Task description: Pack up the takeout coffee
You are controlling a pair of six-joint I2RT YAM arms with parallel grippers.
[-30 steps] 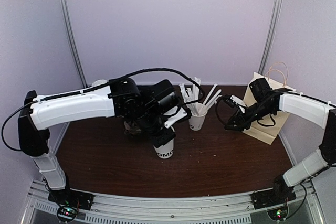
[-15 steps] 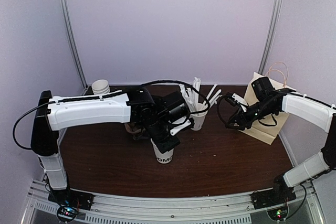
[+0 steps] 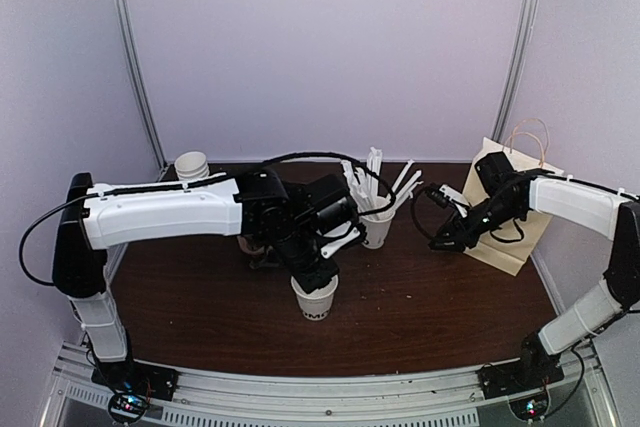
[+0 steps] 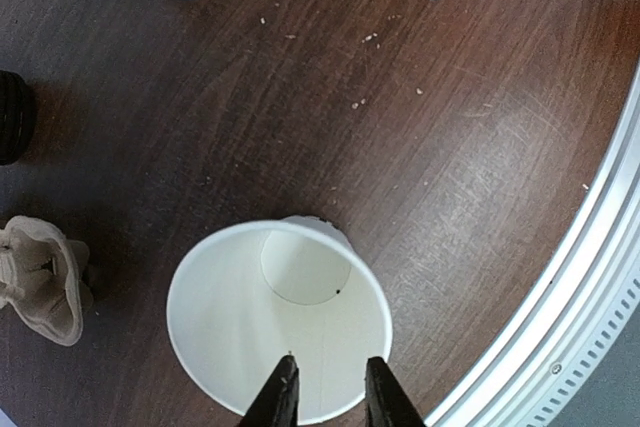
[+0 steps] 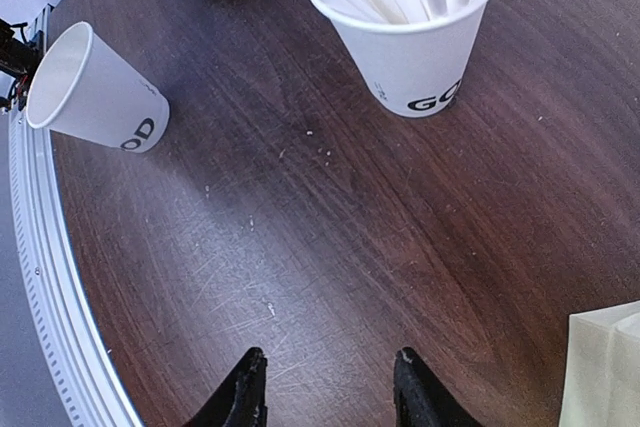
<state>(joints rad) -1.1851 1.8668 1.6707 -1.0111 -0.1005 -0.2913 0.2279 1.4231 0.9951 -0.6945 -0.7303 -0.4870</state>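
Observation:
No cup with a black dome lid shows in any view. A lidless, empty white cup (image 3: 315,299) with black lettering stands upright near the table's front middle. It also shows in the left wrist view (image 4: 278,319) and the right wrist view (image 5: 95,92). My left gripper (image 4: 328,372) hovers just over the cup's near rim with its fingers slightly apart, holding nothing; in the top view it (image 3: 312,272) is just behind the cup. My right gripper (image 5: 325,362) is open and empty above bare table, left of the paper bag (image 3: 515,217).
A white cup full of long white straws (image 3: 375,230) stands at the back middle. A stack of lidless cups (image 3: 191,165) stands at the back left. A crumpled beige piece (image 4: 40,277) and a black round object (image 4: 10,117) lie left of the cup. A metal rail (image 3: 320,392) borders the front edge.
The left gripper covered the top of the cup before; it has now moved lower and the cup's open rim shows, standing on the table. The right gripper has barely shifted.

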